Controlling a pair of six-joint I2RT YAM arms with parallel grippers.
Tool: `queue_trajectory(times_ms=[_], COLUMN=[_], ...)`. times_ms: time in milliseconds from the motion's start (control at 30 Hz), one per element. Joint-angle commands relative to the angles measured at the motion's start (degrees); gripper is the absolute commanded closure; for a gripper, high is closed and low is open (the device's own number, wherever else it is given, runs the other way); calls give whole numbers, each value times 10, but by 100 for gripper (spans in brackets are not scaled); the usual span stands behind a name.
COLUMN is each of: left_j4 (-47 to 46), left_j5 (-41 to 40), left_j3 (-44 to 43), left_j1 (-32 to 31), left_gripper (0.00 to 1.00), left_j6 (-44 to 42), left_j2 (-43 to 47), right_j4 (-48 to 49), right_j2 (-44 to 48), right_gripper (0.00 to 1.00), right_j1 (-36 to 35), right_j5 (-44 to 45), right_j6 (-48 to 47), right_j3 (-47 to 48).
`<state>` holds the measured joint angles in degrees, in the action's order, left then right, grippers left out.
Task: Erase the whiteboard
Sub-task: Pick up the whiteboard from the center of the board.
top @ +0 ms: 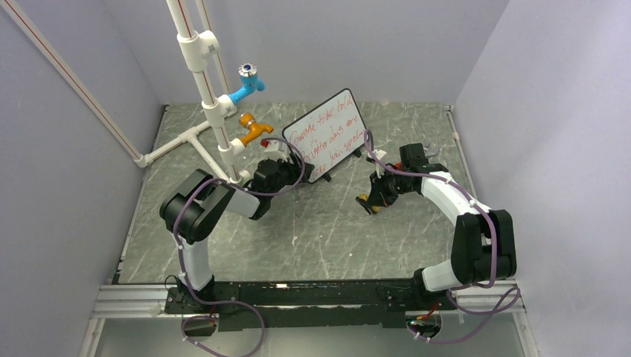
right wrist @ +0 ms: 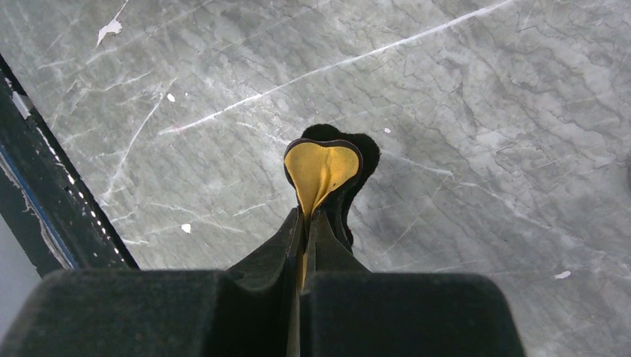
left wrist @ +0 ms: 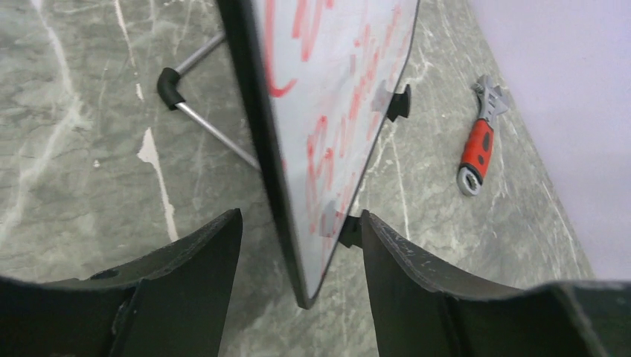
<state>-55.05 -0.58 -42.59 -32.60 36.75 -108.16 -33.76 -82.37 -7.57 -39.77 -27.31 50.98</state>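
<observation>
Left gripper (left wrist: 301, 219) sits spread astride the edge of the black-framed, red-lettered whiteboard (left wrist: 327, 97), probably to steady it; right gripper (right wrist: 305, 216) pinches a yellow-and-black eraser (right wrist: 320, 167) for wiping.

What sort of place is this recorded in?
Probably a lab test booth: plain walls box in a marble-look table, with a white pipe rig carrying two coloured taps.

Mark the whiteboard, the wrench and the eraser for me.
whiteboard (top: 326, 137), top view, middle of the written face
wrench (left wrist: 477, 145), left wrist view, red handle
eraser (right wrist: 320, 167), right wrist view, yellow face past the fingertips
</observation>
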Motion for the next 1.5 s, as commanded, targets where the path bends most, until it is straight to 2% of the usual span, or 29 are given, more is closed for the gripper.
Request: queue_trajectory(times_ms=[0, 167, 333, 433, 467, 533, 567, 600, 1000, 1233, 1467], left_j4=[-42, -68, -143, -159, -155, -154, -157, -155, -86, -93, -117], left_j5=[24, 57, 85, 97, 104, 117, 121, 120, 135, 129, 82], left_j3=[-24, -40, -39, -47, -52, -61, -63, -63, -52, -61, -48], left_j1=[17, 22, 24, 25, 25, 25, 26, 26, 23, 16, 2], left_gripper=[38, 43, 48, 55, 61, 79, 95, 100, 100, 100, 100], left_j6=[32, 26, 27, 30, 28, 24, 22, 20, -82, -97, -110], left_j2=[-21, -41, -71, -81, -83, -88, -90, -88, 33, 66, 109], right_j4=[-3, -4, -5, -5, -5, -6, -5, -5, -10, -12, -14], right_j2=[23, 21, 22, 22, 22, 22, 21, 21, 40, 49, 51], right_gripper=[100, 100, 100, 100, 100, 100, 100, 100, 100, 100, 100], right_j1=[2, 2, 2, 3, 4, 4, 4, 5, 25, 37, 40], right_j5=[-22, -21, -20, -20, -20, -20, -20, -20, -32, -40, -43], right_j6=[-13, -15, -16, -17, -16, -17, -17, -17, -18, -18, -19], right_j3=[23, 24, 24, 24, 24, 24, 24, 23, 24, 24, 24])
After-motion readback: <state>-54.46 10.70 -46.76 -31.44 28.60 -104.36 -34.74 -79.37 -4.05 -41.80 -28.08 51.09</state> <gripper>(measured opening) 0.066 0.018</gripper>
